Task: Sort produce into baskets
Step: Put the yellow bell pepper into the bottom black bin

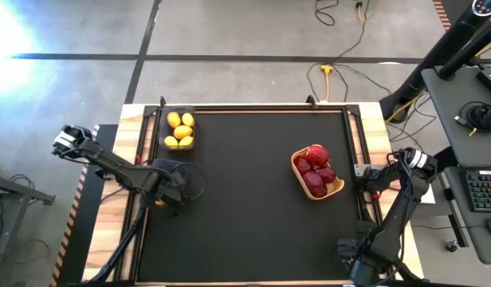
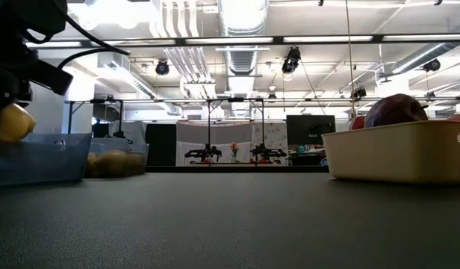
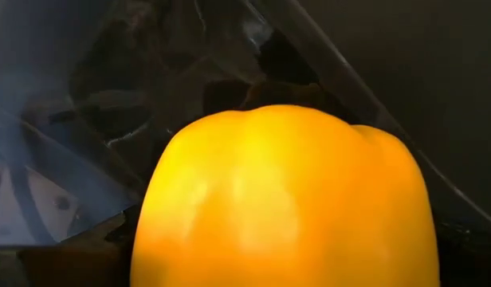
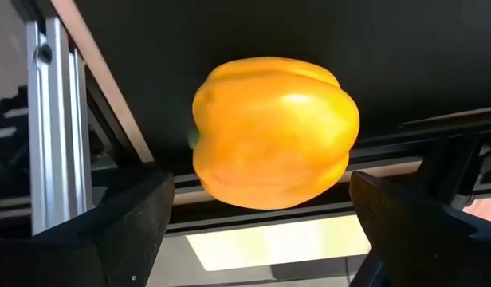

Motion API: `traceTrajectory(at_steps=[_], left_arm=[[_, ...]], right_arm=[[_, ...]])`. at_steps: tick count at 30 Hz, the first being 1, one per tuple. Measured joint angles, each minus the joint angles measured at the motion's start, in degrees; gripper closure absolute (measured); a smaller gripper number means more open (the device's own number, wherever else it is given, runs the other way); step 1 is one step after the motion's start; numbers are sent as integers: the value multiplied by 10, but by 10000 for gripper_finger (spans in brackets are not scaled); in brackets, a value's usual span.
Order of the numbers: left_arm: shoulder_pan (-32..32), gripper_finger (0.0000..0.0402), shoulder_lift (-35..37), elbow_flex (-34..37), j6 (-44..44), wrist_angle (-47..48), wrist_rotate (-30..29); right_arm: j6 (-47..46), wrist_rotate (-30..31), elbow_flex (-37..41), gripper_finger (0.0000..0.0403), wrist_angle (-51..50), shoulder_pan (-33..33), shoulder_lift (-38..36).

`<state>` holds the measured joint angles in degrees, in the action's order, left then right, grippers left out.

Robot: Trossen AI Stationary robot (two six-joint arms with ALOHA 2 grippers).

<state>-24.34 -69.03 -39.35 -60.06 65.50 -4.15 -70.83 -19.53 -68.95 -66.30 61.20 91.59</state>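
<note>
I am pinching a glossy yellow bell pepper (image 3: 285, 199) in my left gripper (image 1: 170, 194), well apart from the shallow orange-tan basket (image 1: 294, 162), hanging it over a dark see-through plastic basket (image 2: 43, 158) for dropping. The high and low views are showing that gap. My right gripper (image 1: 375, 182), well in front of the tan basket, is seemingly clamping 1 orange-yellow bell pepper (image 4: 273, 131). Only its wrist view is showing that pepper.

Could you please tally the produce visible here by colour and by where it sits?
Yellow pieces in the black basket: 5
Dark red pieces in the tan basket: 4
Yellow pepper in the left gripper: 1
Yellow-orange pepper in the right gripper: 1
Total: 11
</note>
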Motion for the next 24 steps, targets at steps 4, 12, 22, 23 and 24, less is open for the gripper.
traceTrajectory(at_steps=[4,12,22,23,24], left_arm=[[0,68,-2,0,-5,-6,-19],[0,19,-4,-37,13,21,-13],[0,12,-3,-154,25,118,-13],[0,13,-3,-168,25,119,-20],[0,13,-3,-181,25,119,-33]], right_arm=[[-22,0,0,30,1,-7,0],[-11,0,10,4,7,-12,2],[13,-17,97,3,115,-12,3],[12,-19,107,3,114,-12,3],[11,-19,115,3,111,-12,3]])
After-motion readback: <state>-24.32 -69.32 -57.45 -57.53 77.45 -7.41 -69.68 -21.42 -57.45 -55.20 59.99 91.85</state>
